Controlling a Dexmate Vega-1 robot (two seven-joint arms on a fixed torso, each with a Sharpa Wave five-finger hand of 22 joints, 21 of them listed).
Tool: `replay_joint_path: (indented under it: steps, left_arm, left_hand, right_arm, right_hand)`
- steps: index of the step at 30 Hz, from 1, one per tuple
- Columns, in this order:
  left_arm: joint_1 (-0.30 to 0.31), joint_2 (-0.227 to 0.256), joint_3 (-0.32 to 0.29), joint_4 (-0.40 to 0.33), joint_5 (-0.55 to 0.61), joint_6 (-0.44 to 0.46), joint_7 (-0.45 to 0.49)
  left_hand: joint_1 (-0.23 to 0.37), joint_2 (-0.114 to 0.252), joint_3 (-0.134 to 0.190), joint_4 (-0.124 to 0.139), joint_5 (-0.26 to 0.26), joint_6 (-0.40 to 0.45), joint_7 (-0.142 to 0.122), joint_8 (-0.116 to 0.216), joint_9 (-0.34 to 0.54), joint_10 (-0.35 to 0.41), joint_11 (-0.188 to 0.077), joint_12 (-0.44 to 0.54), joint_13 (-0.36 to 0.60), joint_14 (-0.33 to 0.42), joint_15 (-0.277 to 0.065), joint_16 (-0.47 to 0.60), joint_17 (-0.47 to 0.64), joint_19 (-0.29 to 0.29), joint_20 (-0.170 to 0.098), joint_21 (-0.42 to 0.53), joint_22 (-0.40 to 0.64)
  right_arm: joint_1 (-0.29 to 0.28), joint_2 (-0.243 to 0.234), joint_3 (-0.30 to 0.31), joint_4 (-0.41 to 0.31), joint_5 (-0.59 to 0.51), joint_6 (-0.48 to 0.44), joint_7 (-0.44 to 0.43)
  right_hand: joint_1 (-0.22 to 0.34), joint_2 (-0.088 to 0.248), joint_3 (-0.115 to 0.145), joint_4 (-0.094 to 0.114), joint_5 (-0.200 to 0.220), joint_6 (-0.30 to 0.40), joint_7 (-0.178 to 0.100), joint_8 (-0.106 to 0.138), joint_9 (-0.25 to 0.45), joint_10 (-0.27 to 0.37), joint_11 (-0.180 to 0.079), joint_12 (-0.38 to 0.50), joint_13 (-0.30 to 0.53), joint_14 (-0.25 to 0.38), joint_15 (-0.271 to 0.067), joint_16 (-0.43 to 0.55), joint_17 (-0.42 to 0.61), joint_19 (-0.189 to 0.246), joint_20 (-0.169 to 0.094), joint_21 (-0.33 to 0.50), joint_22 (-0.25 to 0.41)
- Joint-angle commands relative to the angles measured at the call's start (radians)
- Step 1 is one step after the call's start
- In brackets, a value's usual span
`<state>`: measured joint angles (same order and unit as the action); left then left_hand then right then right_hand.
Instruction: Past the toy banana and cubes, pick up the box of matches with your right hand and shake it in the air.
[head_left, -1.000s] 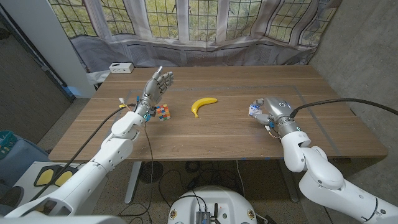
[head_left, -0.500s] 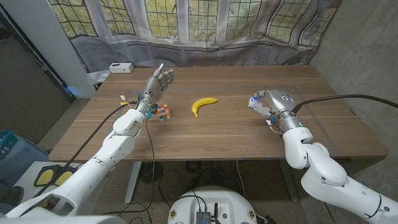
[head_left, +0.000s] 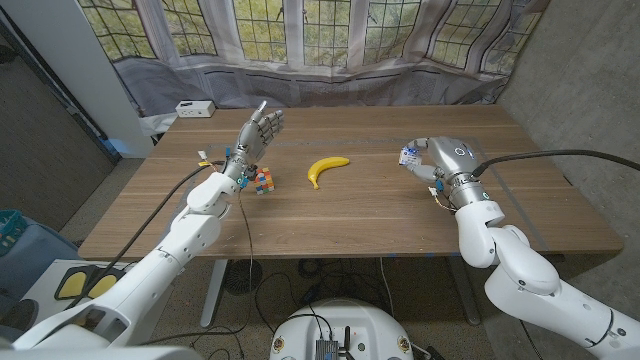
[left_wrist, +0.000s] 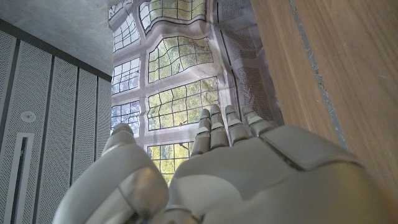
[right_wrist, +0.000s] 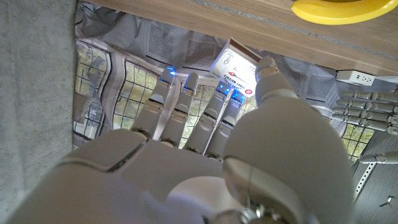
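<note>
One box of matches (head_left: 409, 155) was in play, and the right hand (head_left: 440, 165) held it above the wooden table (head_left: 380, 205), over the right half, well apart from the other items. In the right wrist view the box (right_wrist: 235, 62) showed as a small white carton with red and blue print, pinched between the thumb and the fingers (right_wrist: 186, 102), its printed face turned toward the camera. Whether the box was touching the tabletop could not be told for certain from the head view, though the hand sat raised over the wood. One toy banana (head_left: 327, 168) lay near the table's middle, yellow and curved, with nothing touching it; its end also showed in the right wrist view (right_wrist: 339, 9). The cubes could not be counted exactly: a single many-coloured cluster (head_left: 262, 181) sat on the table to the left of the banana, just beside the left forearm, too small to separate into pieces. The left hand (head_left: 258, 132) was held up above the table with its fingers stretched out and apart, gripping nothing; the left wrist view showed the palm of that hand (left_wrist: 249, 168) with the fingers pointing toward the windows. One white power strip (head_left: 194, 108) rested at the far left corner of the table.
</note>
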<state>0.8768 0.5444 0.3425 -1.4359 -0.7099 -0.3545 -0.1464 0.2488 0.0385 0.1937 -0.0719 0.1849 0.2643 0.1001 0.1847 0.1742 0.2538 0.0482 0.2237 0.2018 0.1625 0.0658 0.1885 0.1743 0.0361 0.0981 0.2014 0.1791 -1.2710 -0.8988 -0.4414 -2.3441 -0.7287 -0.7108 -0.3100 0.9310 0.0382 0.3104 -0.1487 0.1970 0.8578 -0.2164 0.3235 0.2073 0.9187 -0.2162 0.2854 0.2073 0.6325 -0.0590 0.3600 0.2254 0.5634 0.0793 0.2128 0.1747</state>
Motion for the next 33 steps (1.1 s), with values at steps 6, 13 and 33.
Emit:
replay_joint_path:
  steps: [6, 13, 33]
  left_arm:
    - [-0.036, -0.021, 0.017, 0.037, 0.011, 0.003, -0.005]
    - [-0.053, -0.035, 0.026, 0.057, 0.01, 0.003, -0.017]
    - [-0.091, -0.065, 0.049, 0.097, 0.021, 0.013, -0.022]
  left_hand:
    - [-0.006, 0.005, -0.001, -0.007, -0.003, 0.01, -0.005, 0.006, 0.005, 0.006, -0.003, -0.004, 0.003, 0.003, -0.004, 0.0, 0.006, -0.005, 0.009, -0.002, 0.004]
    - [-0.007, 0.006, -0.001, -0.007, -0.003, 0.011, -0.005, 0.006, 0.005, 0.005, -0.005, -0.005, 0.003, 0.003, -0.004, 0.0, 0.006, -0.005, 0.01, -0.001, 0.004]
    - [-0.009, 0.007, -0.001, -0.009, -0.003, 0.011, -0.005, 0.005, 0.005, 0.004, -0.006, -0.006, 0.003, 0.003, -0.004, 0.001, 0.006, -0.006, 0.011, -0.001, 0.004]
  right_arm:
    - [-0.131, 0.277, 0.292, 0.127, 0.386, 0.306, -0.377]
    - [-0.167, 0.438, 0.456, 0.202, 0.664, 0.564, -0.441]
    - [-0.115, 0.666, 0.617, 0.473, 1.847, 1.056, 0.169]
  right_hand:
    - [0.014, 0.019, -0.008, 0.0, -0.001, 0.042, 0.0, 0.007, 0.002, 0.029, -0.001, 0.003, 0.003, 0.042, -0.074, 0.014, -0.002, 0.015, -0.015, 0.0, 0.002]
    - [0.015, 0.028, -0.012, 0.002, -0.002, 0.051, 0.005, 0.008, 0.003, 0.044, 0.001, 0.006, 0.003, 0.06, -0.069, 0.022, 0.001, 0.033, -0.025, 0.005, 0.002]
    - [0.006, 0.045, -0.028, 0.011, -0.012, 0.053, 0.007, -0.001, 0.004, 0.049, 0.001, -0.001, 0.001, 0.066, -0.081, 0.029, 0.011, 0.057, -0.08, 0.009, 0.003]
